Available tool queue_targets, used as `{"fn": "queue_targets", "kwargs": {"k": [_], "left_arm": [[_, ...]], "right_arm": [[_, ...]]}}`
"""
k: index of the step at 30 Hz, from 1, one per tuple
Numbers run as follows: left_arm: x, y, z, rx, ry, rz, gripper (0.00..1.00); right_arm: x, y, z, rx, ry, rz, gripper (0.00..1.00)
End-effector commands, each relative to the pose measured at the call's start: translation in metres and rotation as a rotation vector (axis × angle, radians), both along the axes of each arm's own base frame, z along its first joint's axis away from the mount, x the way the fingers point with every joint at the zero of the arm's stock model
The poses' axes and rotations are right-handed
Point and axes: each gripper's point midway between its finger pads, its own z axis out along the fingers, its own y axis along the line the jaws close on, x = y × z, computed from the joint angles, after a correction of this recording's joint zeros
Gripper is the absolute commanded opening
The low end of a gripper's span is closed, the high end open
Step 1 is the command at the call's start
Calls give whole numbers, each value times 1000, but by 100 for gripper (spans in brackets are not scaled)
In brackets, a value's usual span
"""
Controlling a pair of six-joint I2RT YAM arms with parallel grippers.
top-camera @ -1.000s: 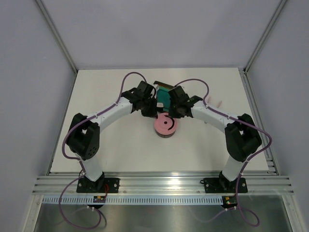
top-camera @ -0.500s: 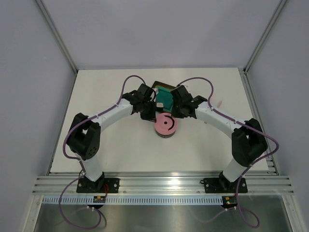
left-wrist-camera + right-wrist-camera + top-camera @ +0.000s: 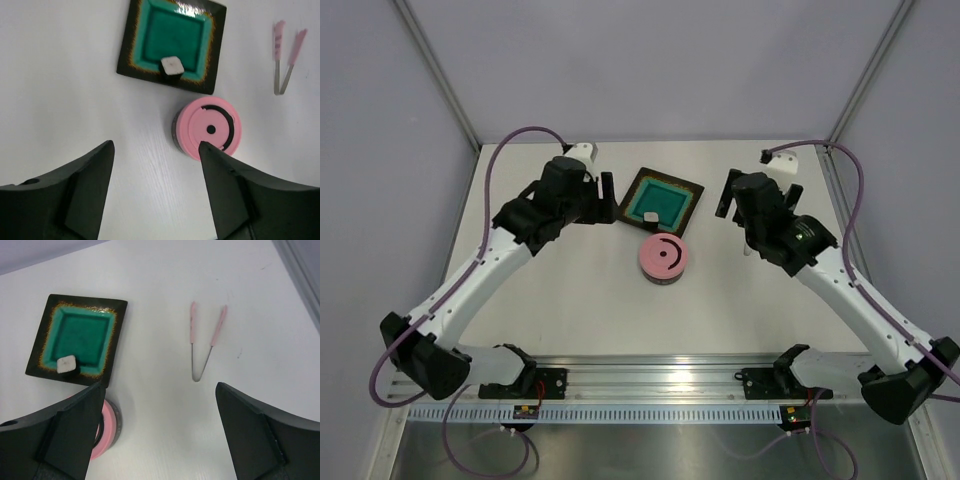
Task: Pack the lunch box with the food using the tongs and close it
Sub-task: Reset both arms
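Both arms had just swung back from the lunch box [image 3: 663, 260] mid-table, its pink lid [image 3: 197, 125] on, the left gripper [image 3: 155, 150] and right gripper [image 3: 160, 390] spread apart and empty, yet one food cube [image 3: 66, 364] sat unpacked on the tray [image 3: 635, 193] at the box's 12 o'clock, with the tongs [image 3: 192, 345] idle at 2 o'clock.

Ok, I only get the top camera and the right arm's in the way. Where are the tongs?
Observer: The right wrist view shows the tongs lying flat on the table, to the right of the tray, with nothing touching them.
Operator: What do they look like?
Observer: Thin and silvery, joined at one end, spread in a V, with pink tips.
Operator: And that white speck on the tray?
Observer: The left wrist view shows one food piece, a small white block with a dark side, on the teal part by the rim.
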Motion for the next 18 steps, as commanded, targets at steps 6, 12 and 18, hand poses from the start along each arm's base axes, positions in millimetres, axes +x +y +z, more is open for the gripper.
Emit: {"fn": "queue_targets", "kwargs": {"k": [6,12,18], "left_arm": [[-12,54,69,0,-225,146,86],[-19,77,111,-25,-346,227,95],[-25,92,131,-33,-412,273,99]], "right_arm": [[-41,-34,-1,-6,71,-84,99],[-51,-37,-9,-1,142,-110,99],[-50,-33,-13,26,118,-89,100]]}}
